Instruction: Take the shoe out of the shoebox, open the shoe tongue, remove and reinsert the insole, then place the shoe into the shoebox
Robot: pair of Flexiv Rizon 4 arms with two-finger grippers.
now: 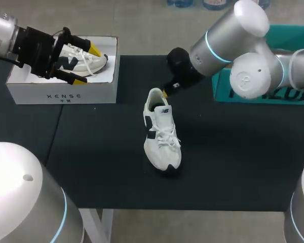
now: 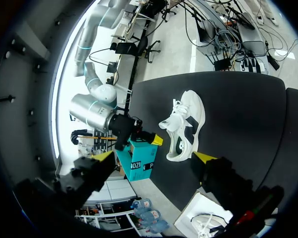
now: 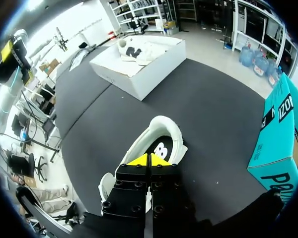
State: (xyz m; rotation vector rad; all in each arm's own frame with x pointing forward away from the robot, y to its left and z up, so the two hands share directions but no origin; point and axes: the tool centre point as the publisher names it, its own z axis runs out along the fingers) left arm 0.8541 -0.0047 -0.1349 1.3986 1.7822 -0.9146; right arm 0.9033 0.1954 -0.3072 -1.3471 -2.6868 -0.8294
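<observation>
Sneaker [image 1: 162, 134] lies in the middle of the table [image 1: 233, 152], toe toward the near edge, heel away; our right gripper [image 1: 165, 92], tips pressed together on nothing, sits at that heel. Our left gripper [image 1: 87, 65] hangs spread wide over the far-left shoebox [image 1: 61, 95].

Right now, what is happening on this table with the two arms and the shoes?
One white shoe lies out on the black table, laces up. The right hand, fingers closed, is just behind its heel, holding nothing that I can see. The insole looks to be inside the shoe. The left hand hangs open over the white shoebox, where a second shoe lies.
</observation>
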